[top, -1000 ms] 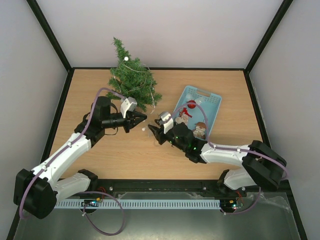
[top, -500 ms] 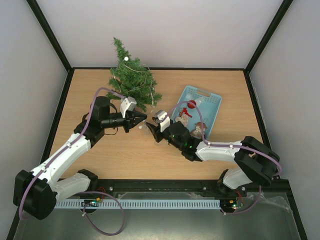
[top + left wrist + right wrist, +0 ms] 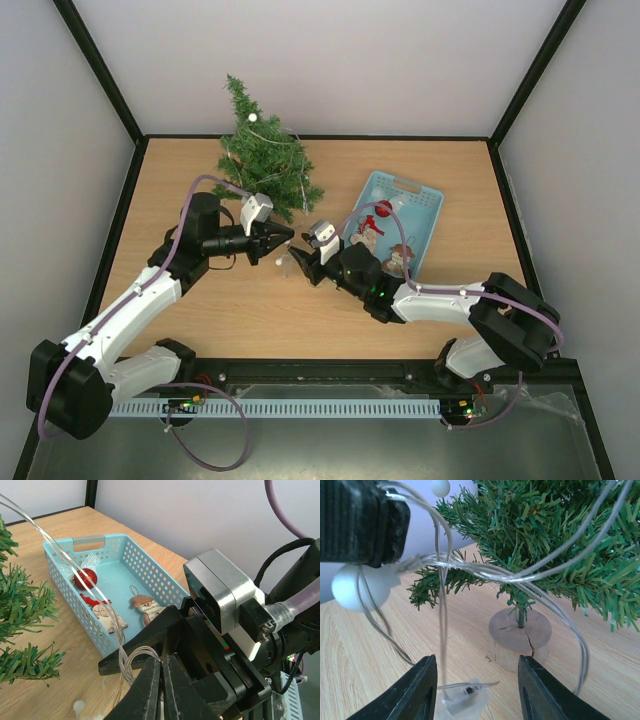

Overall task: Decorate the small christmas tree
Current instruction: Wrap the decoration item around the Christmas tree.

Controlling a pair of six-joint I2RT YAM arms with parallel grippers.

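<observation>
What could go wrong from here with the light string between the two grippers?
1. The left gripper is shut on the light string, which runs to the small christmas tree. A hard pull might tip it on its small base.
2. The open right gripper straddles several loops, so closing may catch the wrong strand.
3. Both grippers sit very close and might collide.

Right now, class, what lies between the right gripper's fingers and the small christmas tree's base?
Right wrist view: clear wire strands hang there, a small clear plastic piece lies between the fingers, then bare table up to the small christmas tree.
</observation>
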